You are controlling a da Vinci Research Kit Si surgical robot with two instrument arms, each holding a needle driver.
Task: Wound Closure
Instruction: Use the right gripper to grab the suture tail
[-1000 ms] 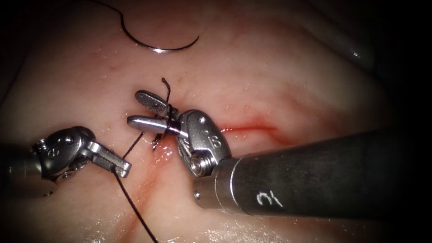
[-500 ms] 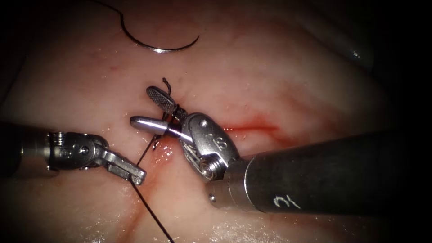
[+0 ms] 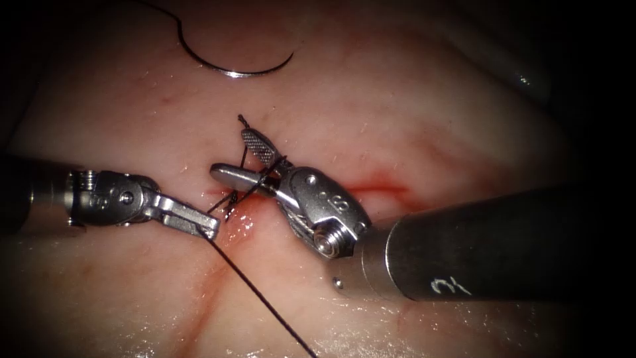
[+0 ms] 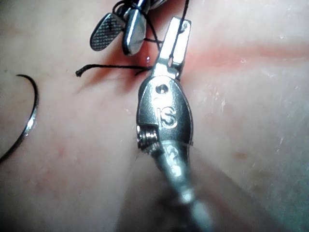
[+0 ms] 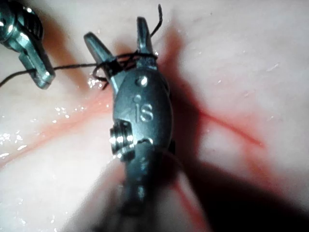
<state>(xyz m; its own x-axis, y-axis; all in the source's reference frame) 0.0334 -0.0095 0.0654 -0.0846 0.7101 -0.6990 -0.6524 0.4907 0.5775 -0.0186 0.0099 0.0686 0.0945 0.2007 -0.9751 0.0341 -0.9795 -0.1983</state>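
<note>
Left of the cut (image 3: 371,189), left tool (image 3: 207,229) grips thread (image 3: 265,301); right tool (image 3: 242,156) gapes, thread seemingly looped around it; needle (image 3: 232,69) lies free on tissue (image 3: 411,99).

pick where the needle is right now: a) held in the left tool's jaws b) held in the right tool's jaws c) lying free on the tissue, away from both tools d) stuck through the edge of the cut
c: the curved needle lies loose on the tissue, while the left tool is shut on the thread and the right tool stands open with thread wound round its jaws.
</note>
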